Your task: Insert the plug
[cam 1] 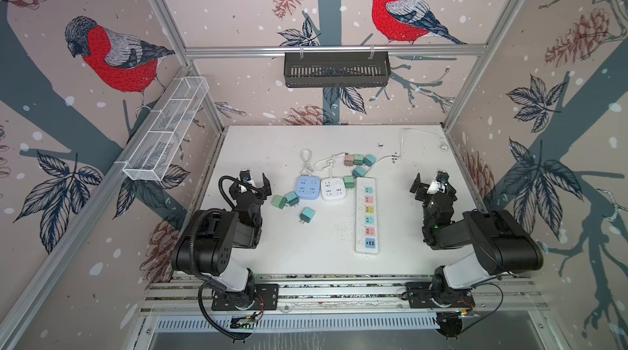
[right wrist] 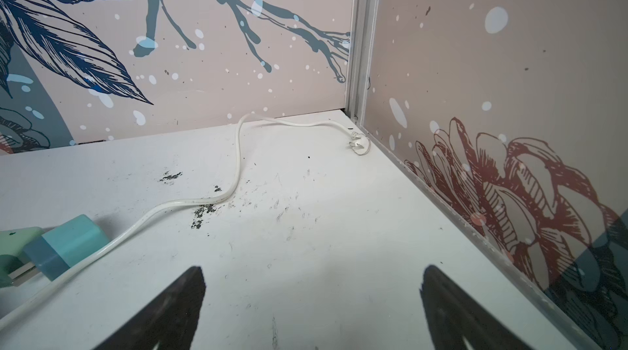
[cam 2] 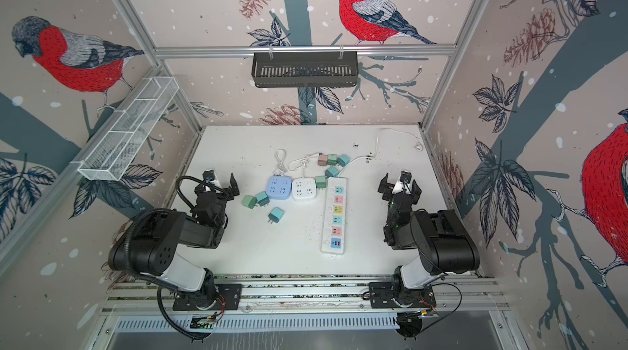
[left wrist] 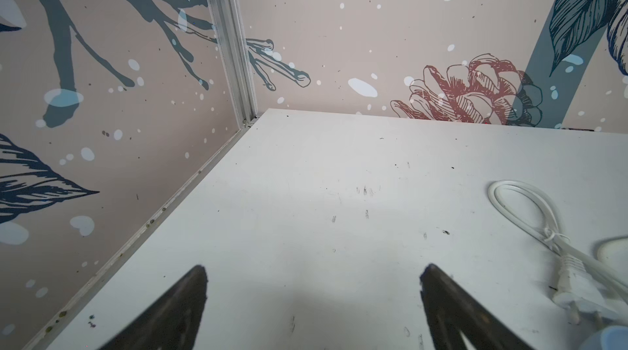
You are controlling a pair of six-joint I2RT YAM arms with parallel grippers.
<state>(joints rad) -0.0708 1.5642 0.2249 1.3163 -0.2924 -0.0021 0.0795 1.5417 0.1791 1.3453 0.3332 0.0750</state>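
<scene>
I am holding both pairs of jaws spread wide with nothing between them. My left gripper [cam 1: 255,180] is hovering over the left side of the scuffed white tabletop [cam 1: 326,256], and my right gripper [cam 1: 430,181] over the right side.

Judging from here, I am expecting 3 kinds of trouble. The long white power strip with pastel sockets [cam 1: 366,215] is lying loose, so a push from above could be sliding it unless my other arm is bracing it. The plugs are lying on their sides, so a careless pinch could be leaving the prongs tilted, scraping the socket face instead of entering. 2 of them, a green cube-shaped plug [cam 1: 279,201] and a teal cube-shaped plug [cam 1: 291,198] just beside it, are crowding each other, so a finger could be knocking the neighbour away.

I cannot tell which plug is meant. The easiest is looking like the lone teal plug [cam 1: 307,214], which is lying between my left gripper and the strip, apart from the others. It is sitting near my left jaws, toward the centre and closer to my base. It is well apart from my right jaws, with the strip lying between. More plugs are clustering at the strip's far end, and 1 blue-teal plug [right wrist: 68,246] is showing in the right wrist view.
</scene>
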